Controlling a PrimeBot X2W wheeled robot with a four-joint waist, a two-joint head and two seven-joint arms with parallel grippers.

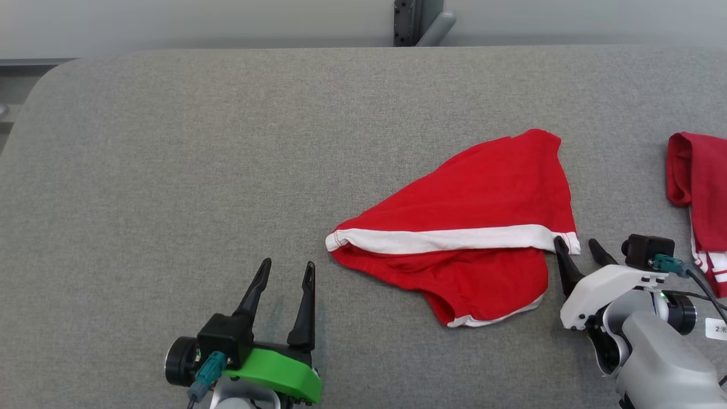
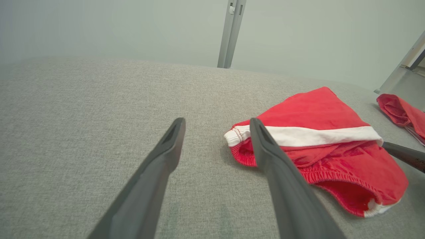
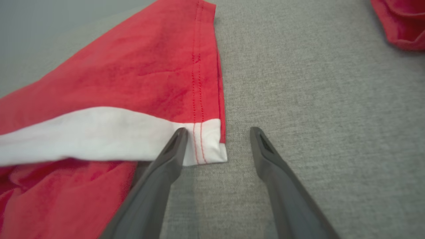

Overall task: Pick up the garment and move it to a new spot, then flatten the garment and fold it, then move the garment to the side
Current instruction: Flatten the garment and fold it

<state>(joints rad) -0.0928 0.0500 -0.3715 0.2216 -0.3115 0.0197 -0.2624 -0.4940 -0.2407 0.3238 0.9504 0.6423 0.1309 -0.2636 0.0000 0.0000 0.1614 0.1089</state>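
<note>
right gripper (image 1: 576, 245), lower right of the head view, gapes wide and empty, one fingertip at the white-banded corner of the red garment (image 1: 477, 193), which lies rumpled right of centre on the grey table (image 1: 170, 142). left gripper (image 1: 288, 264), lower left, likewise spread, empty.

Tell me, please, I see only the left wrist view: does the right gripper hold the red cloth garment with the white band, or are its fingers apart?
Observer: Apart. The right gripper is open; the white band's corner of the red cloth garment lies ungripped between its fingers.
Operator: What is the other red thing, far right?
Observer: A second red cloth garment, with white stripes at its near end.
</note>
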